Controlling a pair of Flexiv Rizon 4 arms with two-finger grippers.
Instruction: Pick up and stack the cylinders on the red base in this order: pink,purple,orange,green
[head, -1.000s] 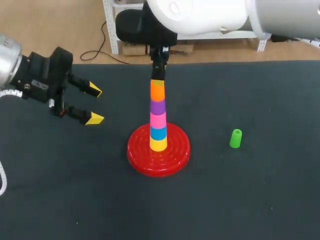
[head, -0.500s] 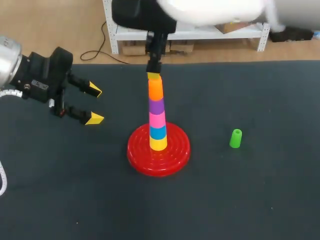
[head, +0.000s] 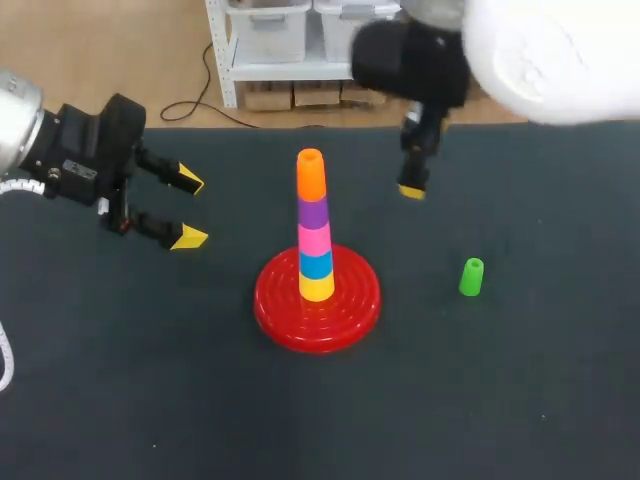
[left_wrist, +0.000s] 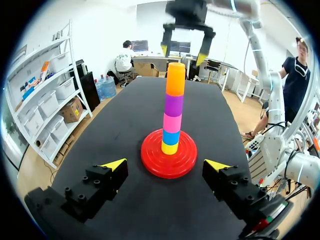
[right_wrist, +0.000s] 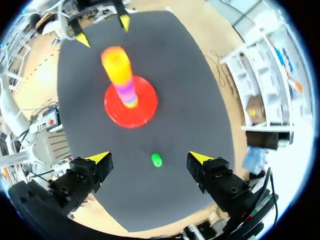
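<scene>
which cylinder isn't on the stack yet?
The green cylinder: it sits alone on the table, apart from the red base. The other cylinders form the stack on that base, with the orange cylinder on top.

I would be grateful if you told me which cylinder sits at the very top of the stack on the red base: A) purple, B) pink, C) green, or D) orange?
D: the orange cylinder is the topmost piece above the red base, while the green cylinder sits apart from the base, not yet stacked.
</scene>
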